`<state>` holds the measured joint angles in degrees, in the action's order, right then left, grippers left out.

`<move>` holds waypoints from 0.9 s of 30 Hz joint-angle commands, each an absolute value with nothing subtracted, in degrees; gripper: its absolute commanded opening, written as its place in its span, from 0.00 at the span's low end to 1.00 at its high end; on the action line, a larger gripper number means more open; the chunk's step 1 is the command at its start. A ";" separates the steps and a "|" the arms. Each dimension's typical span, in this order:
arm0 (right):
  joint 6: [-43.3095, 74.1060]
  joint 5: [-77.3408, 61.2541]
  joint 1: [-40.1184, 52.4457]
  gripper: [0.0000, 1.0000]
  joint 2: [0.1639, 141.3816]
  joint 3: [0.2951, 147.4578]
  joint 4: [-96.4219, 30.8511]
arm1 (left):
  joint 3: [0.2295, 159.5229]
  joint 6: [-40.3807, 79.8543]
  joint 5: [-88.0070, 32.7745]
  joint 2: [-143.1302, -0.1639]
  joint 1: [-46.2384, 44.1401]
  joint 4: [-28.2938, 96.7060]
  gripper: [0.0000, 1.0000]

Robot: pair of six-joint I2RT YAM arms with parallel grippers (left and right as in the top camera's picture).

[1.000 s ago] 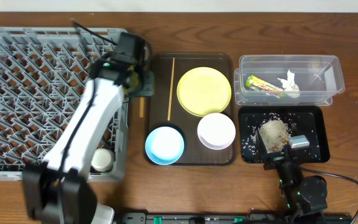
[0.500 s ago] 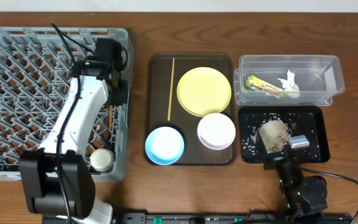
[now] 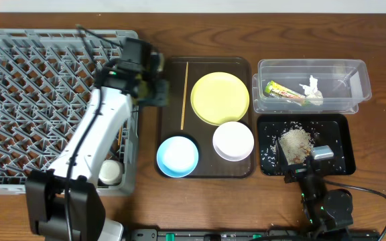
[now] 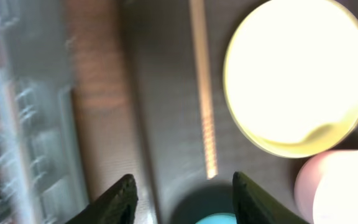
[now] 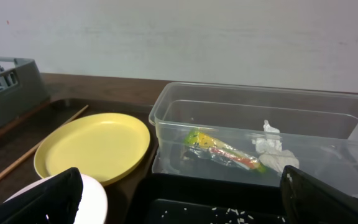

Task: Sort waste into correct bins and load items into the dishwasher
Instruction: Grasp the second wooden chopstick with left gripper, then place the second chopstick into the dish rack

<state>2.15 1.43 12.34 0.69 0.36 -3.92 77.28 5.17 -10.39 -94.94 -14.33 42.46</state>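
Waste sorted, dishes waiting.
The wrapper [image 3: 283,90] and tissue [image 3: 311,87] lay in the clear tub [image 3: 360,84], rice [image 3: 296,142] on the black tray [image 3: 337,127]; yellow plate [image 3: 220,98], blue bowl [image 3: 177,155], white bowl [image 3: 233,140] and a chopstick [image 3: 184,94] sat unloaded on the brown tray [image 3: 173,73]. The left tool [image 3: 155,90] hung spread, empty, in the narrow gap between rack [image 3: 39,100] and tray.

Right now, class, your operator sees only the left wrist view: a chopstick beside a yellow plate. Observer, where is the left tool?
Observer: The left tool hangs over the brown tray's left edge, next to the grey dish rack.
Operator: Where is the waste?
Observer: The snack wrapper and tissue lie in the clear tub.
Operator: Any food left?
Observer: The rice scraps are heaped in the black tray.
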 commanded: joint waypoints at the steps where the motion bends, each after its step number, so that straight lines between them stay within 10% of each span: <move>1: 2.28 1.45 11.53 0.99 0.38 0.32 -4.12 | 77.47 6.72 -9.15 -99.79 -18.37 39.53 0.47; 27: 2.28 1.45 11.53 0.99 0.38 0.32 -4.12 | 77.47 7.57 -3.42 -119.59 -21.12 27.49 0.34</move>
